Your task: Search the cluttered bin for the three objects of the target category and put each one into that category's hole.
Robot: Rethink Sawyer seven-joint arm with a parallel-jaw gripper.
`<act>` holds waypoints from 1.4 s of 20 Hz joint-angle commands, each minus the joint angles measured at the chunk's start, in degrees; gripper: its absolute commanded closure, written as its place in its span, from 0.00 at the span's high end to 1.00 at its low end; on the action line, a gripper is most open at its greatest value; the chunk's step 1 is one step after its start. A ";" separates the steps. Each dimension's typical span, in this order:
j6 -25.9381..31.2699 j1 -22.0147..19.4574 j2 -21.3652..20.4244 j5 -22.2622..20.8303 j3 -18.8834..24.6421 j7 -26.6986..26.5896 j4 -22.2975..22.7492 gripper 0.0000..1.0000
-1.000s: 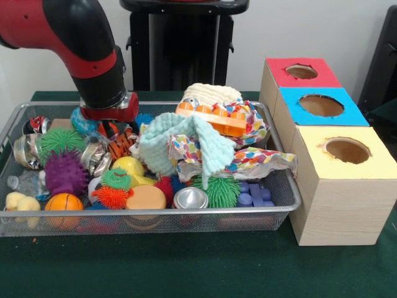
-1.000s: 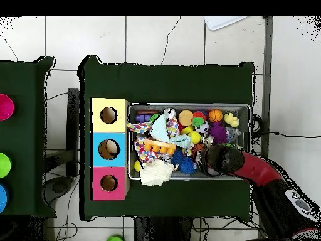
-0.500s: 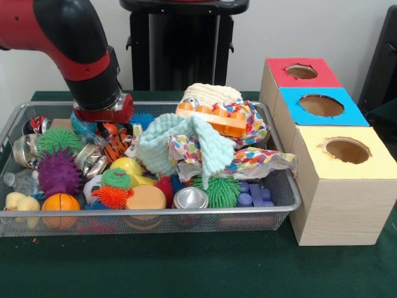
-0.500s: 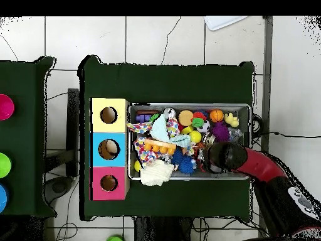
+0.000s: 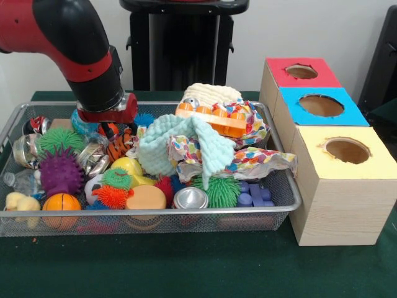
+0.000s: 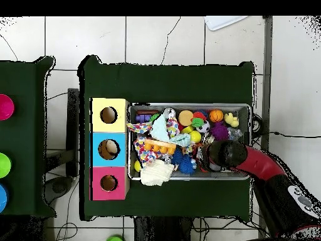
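Note:
The wire mesh bin (image 5: 186, 213) is full of toys; it also shows in the overhead view (image 6: 188, 105). My gripper (image 5: 110, 128) is down in the bin's far left part, right over the orange tiger-striped plush (image 5: 118, 143). The arm's wrist (image 6: 227, 154) hides it from above. Clutter hides whether it holds anything. The pale yellow plush (image 5: 18, 202) lies in the near left corner and shows in the overhead view (image 6: 232, 119). I cannot make out the tan-orange plush. The red-surround hole (image 5: 301, 71) tops the far box, also in the overhead view (image 6: 108, 182).
Blue-surround (image 5: 321, 105) and yellow-surround (image 5: 347, 149) holes follow the red one towards the camera. Spiky balls (image 5: 57, 172), a small basketball (image 5: 62, 202), a mint cloth (image 5: 186, 143), an orange block toy (image 5: 214, 118) and a metal can (image 5: 190, 198) crowd the bin.
The arm's wrist shifted a little left over the bin and then slightly back right. It stays low over the tiger plush. The toys around it barely moved.

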 commanded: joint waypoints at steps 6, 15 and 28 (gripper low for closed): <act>6.95 -1.23 -2.77 4.11 5.67 -1.62 -0.68 1.00; 10.98 -0.60 -4.87 4.99 5.53 -1.65 -1.46 1.00; 11.90 -0.03 -6.16 5.79 5.22 -1.13 -0.76 1.00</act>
